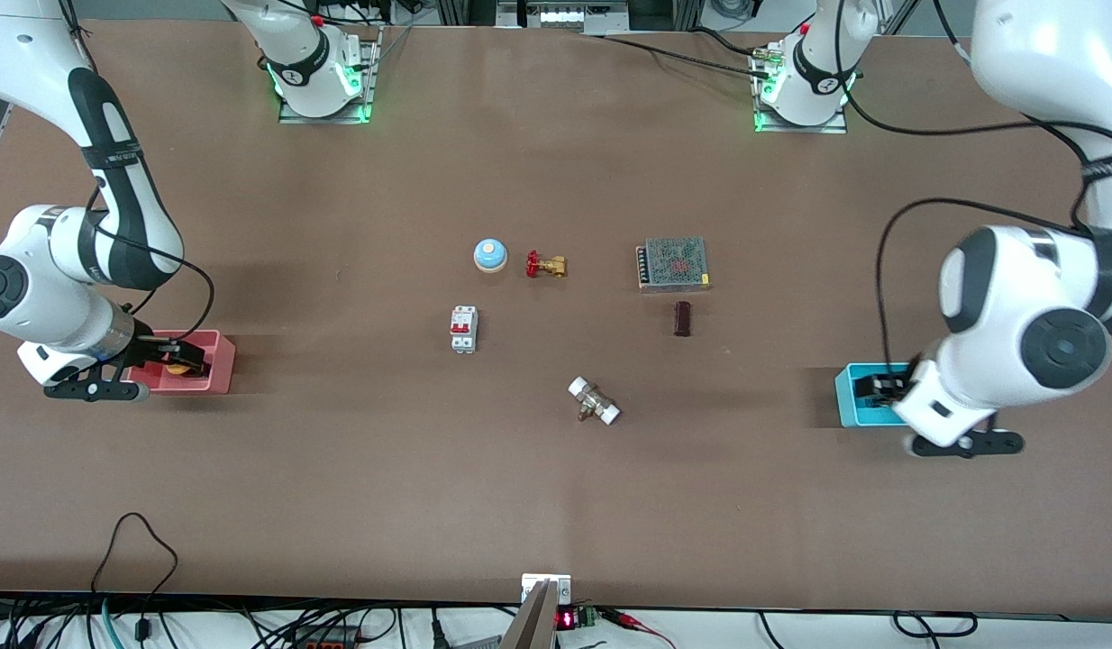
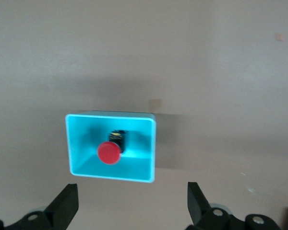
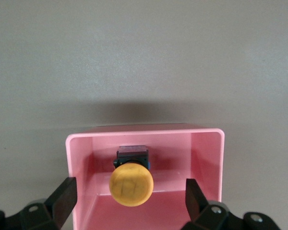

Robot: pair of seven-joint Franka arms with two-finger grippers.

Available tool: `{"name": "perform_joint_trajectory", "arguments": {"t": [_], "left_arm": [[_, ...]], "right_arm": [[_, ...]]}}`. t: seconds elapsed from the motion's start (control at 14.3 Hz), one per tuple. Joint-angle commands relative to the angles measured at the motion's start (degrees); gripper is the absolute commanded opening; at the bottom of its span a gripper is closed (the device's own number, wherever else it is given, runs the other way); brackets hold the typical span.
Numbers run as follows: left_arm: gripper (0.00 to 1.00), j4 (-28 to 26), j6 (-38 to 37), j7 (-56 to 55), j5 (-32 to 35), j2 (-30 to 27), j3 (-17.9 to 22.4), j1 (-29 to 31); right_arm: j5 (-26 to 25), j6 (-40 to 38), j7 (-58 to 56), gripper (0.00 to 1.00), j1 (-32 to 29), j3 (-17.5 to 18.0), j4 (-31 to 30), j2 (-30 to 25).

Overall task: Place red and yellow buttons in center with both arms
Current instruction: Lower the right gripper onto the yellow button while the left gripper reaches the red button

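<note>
The yellow button [image 3: 131, 185] lies in a pink bin [image 3: 206, 158] at the right arm's end of the table; it also shows in the front view [image 1: 179, 367]. My right gripper [image 3: 130, 197] is open just above it, one finger on each side of the cap; in the front view it [image 1: 173, 353] is over the pink bin [image 1: 221, 361]. The red button [image 2: 109, 152] lies in a blue bin [image 2: 151, 148] at the left arm's end. My left gripper [image 2: 133, 203] is open and empty, higher above that bin [image 1: 849, 397]. The brown table centre [image 1: 529, 361] holds several other things.
Around the centre lie a blue bell [image 1: 490, 255], a brass valve with a red handwheel [image 1: 545, 265], a metal power supply [image 1: 672, 263], a dark cylinder [image 1: 682, 318], a white circuit breaker [image 1: 464, 329] and a brass fitting with white ends [image 1: 594, 401].
</note>
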Motion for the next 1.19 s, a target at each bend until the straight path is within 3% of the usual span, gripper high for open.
{"name": "perform_joint_trajectory", "arguments": {"t": [0.0,0.28,0.84,0.98,1.12], "left_arm": [[1.0,0.4,3.7,3.1,1.1,3.5,-0.6,1.9],[1.0,-6.9,13.2,7.8,0.9,4.8,-0.9,5.2],[0.88,-14.5,17.6,8.1,0.9,4.6,-0.9,5.8],[0.78,-15.1,17.5,8.2,0.9,4.5,-0.9,5.9],[0.5,-15.0,17.5,8.1,0.9,4.5,-1.0,5.8]], "right_arm": [[-2.6,2.6,-0.8,1.0,-1.0,0.4,-0.8,0.4],[-3.9,4.1,-0.8,1.0,-1.5,0.4,-0.7,1.7],[-4.0,4.1,-2.8,1.0,-1.4,0.4,-0.8,2.7],[-3.9,4.0,-2.8,1.0,-1.5,0.5,-0.9,2.8],[-3.9,3.9,-2.8,0.99,-1.5,0.5,-1.0,2.9]]}}
